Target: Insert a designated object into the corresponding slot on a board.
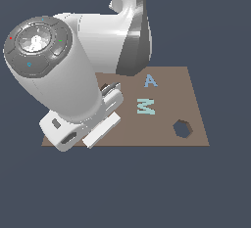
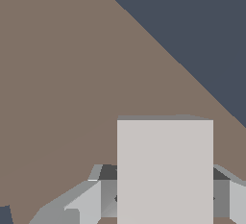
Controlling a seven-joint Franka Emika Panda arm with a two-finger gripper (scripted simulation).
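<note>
One pale block (image 2: 165, 170) fills the wrist view's lower middle, sitting between the gripper (image 2: 165, 196) fingers (image 2: 89, 201), which close against its sides over the brown board (image 1: 166, 119), whose hexagonal hole (image 1: 182, 128) lies lower right in the exterior view, amid dark blue-grey surroundings.

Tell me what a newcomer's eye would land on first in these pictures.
The bulky white arm dominates the exterior view's left, covering that end of the brown board. On the board's bare part sit pale letters A and M and a dark hexagonal hole toward the right. In the wrist view, a pale square block fills the foreground between the gripper fingers.
</note>
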